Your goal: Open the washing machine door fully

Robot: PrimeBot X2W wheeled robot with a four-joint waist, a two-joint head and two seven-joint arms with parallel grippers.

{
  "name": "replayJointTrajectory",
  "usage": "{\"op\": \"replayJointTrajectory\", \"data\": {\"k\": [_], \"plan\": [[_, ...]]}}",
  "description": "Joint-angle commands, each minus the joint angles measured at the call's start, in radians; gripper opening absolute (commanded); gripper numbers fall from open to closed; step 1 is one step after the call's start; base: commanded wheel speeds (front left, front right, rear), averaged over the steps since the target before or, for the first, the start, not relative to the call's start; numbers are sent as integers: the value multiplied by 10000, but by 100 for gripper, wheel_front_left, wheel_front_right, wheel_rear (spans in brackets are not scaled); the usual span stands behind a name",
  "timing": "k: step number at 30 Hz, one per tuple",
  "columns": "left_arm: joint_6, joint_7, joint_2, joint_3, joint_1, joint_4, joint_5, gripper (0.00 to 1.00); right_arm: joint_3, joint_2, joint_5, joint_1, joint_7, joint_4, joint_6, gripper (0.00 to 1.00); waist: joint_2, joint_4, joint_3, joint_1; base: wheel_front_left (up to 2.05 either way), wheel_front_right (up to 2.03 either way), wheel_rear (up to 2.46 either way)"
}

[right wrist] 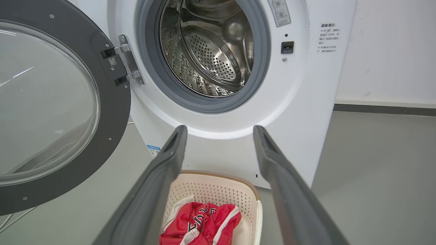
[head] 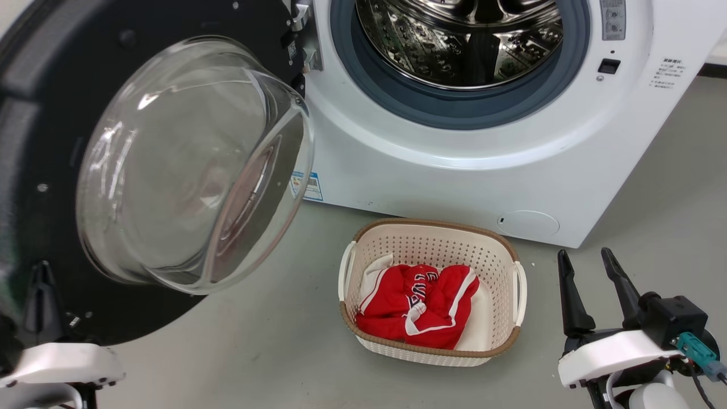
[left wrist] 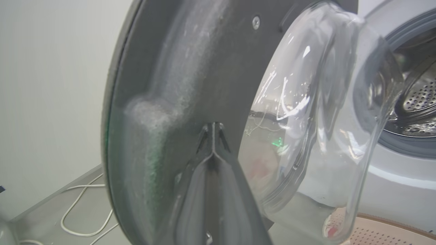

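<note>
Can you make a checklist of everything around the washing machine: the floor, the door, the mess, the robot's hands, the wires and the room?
Surface: grey floor, smooth.
Job's things: washing machine door swung wide open, its glass bowl facing out; washing machine with its steel drum uncovered.
Clutter: cream basket on the floor in front of the machine, red clothes inside it.
Grippers: left gripper shut, tips at the door's dark inner face; right gripper open, holding nothing.
Cables: white cable lying on the floor by the door.
Surroundings: pale wall beside the machine.
</note>
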Motion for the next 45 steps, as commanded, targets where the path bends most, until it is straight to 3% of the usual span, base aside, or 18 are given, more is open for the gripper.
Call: {"op": "replayJointTrajectory", "data": {"k": [1, 9, 14, 23, 31, 32, 34, 35, 36, 45], "plan": [[86, -43, 93, 202, -167, 246, -66, 0, -14, 16, -58, -181, -7, -52, -7, 100, 0, -64, 87, 0, 0, 0, 0], [-420, -151, 712, 1172, -1171, 1747, -380, 0, -87, 16, -139, -333, 14, -86, -7, 100, 0, -163, 313, 0, 0, 0, 0], [-829, -163, 744, 1572, -1757, 2335, -162, 0, -131, 14, -116, -397, 8, -44, -5, 100, 0, -184, 350, 0, 0, 0, 0], [-1232, -147, 64, 2142, -1638, 2381, 512, 0, -95, 14, 19, -351, -33, 129, -7, 100, 0, -296, 122, 0, 0, 0, 0], [-1395, -148, -1165, 1958, -607, 1040, 1479, 0, -70, 16, 143, -49, -68, 232, -5, 100, 0, -322, -400, 0, 0, 0, 0], [-1419, -149, -1328, 1870, -452, 812, 1607, 8, -43, 14, 138, -11, -69, 245, -7, 100, 0, -339, -459, 0, 0, 0, 0], [-1508, -148, -1618, 1751, -178, 495, 1760, 61, 25, 13, 143, 42, -74, 238, -5, 100, 0, -386, -559, 0, 0, 0, 0], [-1559, -150, -1781, 1648, -50, 371, 1825, 96, 58, 14, 153, 56, -75, 248, -7, 100, 0, -418, -620, 0, 0, 0, 0], [-1628, -148, -1907, 1581, 61, 297, 1865, 100, 81, 14, 164, 84, -73, 255, -7, 100, 0, -447, -669, 0, 0, 0, 0], [-2199, -150, -2676, 582, 146, -165, 2618, 100, 239, 14, 56, 237, -80, 146, -5, 100, 0, -735, -958, 0, 0, 0, 0]]}}
